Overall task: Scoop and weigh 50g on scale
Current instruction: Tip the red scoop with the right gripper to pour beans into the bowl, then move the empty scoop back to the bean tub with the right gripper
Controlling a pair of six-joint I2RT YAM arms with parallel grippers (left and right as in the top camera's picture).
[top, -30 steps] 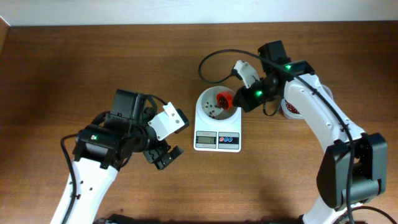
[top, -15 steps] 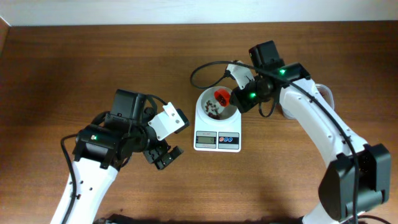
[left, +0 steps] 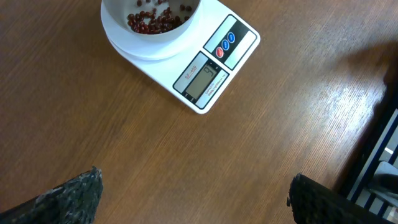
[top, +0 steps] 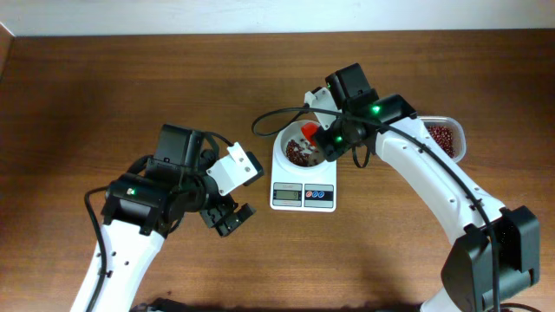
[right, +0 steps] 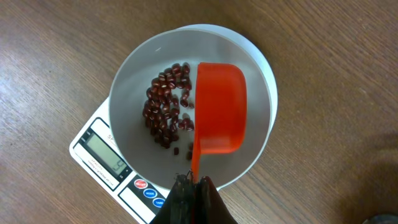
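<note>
The white scale (top: 303, 196) stands mid-table with its round bowl (top: 284, 141) on top. Dark red-brown beans (top: 297, 155) lie in a loose patch in the bowl. My right gripper (top: 327, 149) is shut on the thin handle of an orange scoop (top: 309, 131). In the right wrist view the gripper (right: 193, 181) holds the scoop (right: 221, 106) tipped over inside the bowl (right: 261, 68), beside the beans (right: 165, 109); no beans show on it. My left gripper (top: 232, 192) hangs open left of the scale. In its wrist view the gripper (left: 194, 177) has only bare wood between its fingers, short of the scale (left: 205, 81).
A clear plastic tub (top: 444, 139) holding more beans sits at the right, behind the right arm. The scale's display (right: 102, 152) and buttons (right: 149, 190) face the table's front edge. A black cable (top: 269, 117) loops above the bowl.
The right arm kept the scoop over the bowl and tipped it further. Many more beans now lie in the bowl. The tub came into view at right. The left arm stayed still.
</note>
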